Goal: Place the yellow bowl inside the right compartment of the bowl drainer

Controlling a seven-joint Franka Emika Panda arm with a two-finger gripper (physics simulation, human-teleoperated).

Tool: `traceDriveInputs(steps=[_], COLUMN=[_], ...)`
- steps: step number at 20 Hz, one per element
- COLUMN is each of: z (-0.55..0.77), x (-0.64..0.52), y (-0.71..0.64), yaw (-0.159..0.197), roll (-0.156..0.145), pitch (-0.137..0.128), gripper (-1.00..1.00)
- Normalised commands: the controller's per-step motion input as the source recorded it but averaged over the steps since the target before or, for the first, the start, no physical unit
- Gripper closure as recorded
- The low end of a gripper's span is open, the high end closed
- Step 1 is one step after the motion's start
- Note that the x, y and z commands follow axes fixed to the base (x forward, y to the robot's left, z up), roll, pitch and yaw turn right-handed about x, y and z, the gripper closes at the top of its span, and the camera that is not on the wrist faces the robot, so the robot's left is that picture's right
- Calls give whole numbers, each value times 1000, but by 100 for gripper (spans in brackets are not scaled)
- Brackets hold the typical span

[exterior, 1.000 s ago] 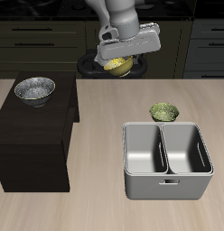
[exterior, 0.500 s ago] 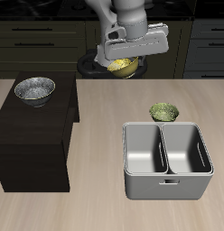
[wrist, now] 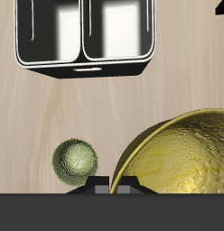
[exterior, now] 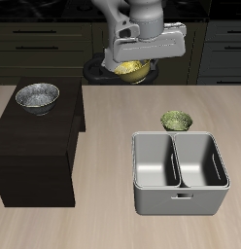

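My gripper (exterior: pixel 133 60) hangs high over the table's back edge, shut on the rim of the yellow bowl (exterior: pixel 131 68), which is tilted beneath it. In the wrist view the yellow bowl (wrist: pixel 182 158) looms large and close, its mottled gold inside showing, and the gripper (wrist: pixel 121 187) base and fingers are seen. The grey bowl drainer (exterior: pixel 181 199) stands near the table's front edge, well below and forward of the gripper. Its right compartment (exterior: pixel 202 161) holds nothing, nor does its twin well. The wrist view shows the bowl drainer (wrist: pixel 85 69) farther off, with the right compartment (wrist: pixel 49 29).
A small olive-green bowl (exterior: pixel 176 120) sits just behind the drainer, also seen as the green bowl (wrist: pixel 76 161) in the wrist view. A dark low cabinet (exterior: pixel 35 146) carries a silver speckled bowl (exterior: pixel 38 95). A black round stand (exterior: pixel 97 70) lies behind the held bowl.
The gripper, still holding the yellow bowl, has shifted a little sideways toward the drainer's side and turned slightly. Nothing else has moved.
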Motion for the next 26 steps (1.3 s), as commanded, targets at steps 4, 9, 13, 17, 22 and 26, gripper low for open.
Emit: traceDriveInputs(steps=[4, 9, 13, 17, 22, 26], z=[100, 125, 79, 114, 58, 125], x=[326, 251, 214, 300, 244, 544], y=[71, 104, 89, -34, -114, -209], yaw=[36, 32, -13, -10, -5, 1], roll=[-37, -27, -23, -24, -56, -60], pitch=[-3, -11, 14, -8, 0, -23], gripper=[100, 100, 100, 100, 100, 100])
